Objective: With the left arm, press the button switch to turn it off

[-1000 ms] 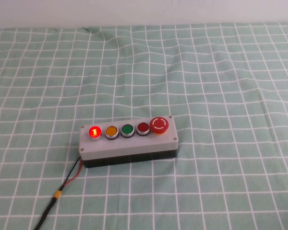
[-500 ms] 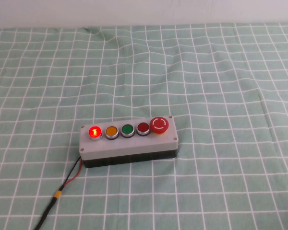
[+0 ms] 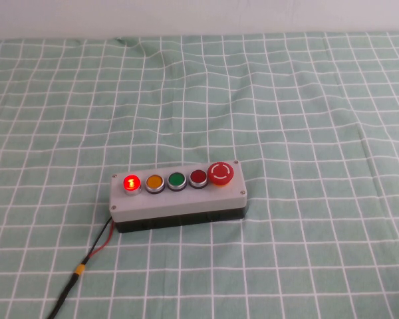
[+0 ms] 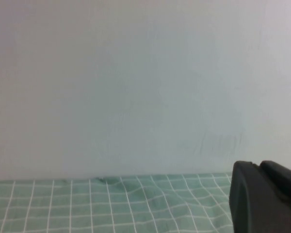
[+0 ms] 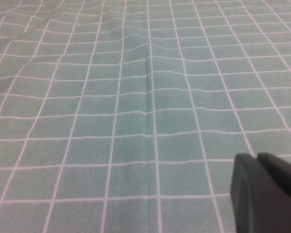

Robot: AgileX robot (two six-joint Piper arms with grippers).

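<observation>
Wrist views showed each claw, left and right, away from the switch; their state couldn't be told. Its leftmost button glowed red.

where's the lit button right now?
High view: the lit red button sits at the left end of the grey switch box, beside the yellow button. Neither the left gripper nor the right gripper is near it.

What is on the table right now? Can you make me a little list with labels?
box: grey button box on the green checked cloth
lit button: red one at the robot's left end, glowing
other buttons: yellow, green, dark red, unlit
big button: red mushroom button at the right end
wire: cable leaving the box's left end
left pincer: away from the box, facing the wall
right pincer: over bare cloth
</observation>
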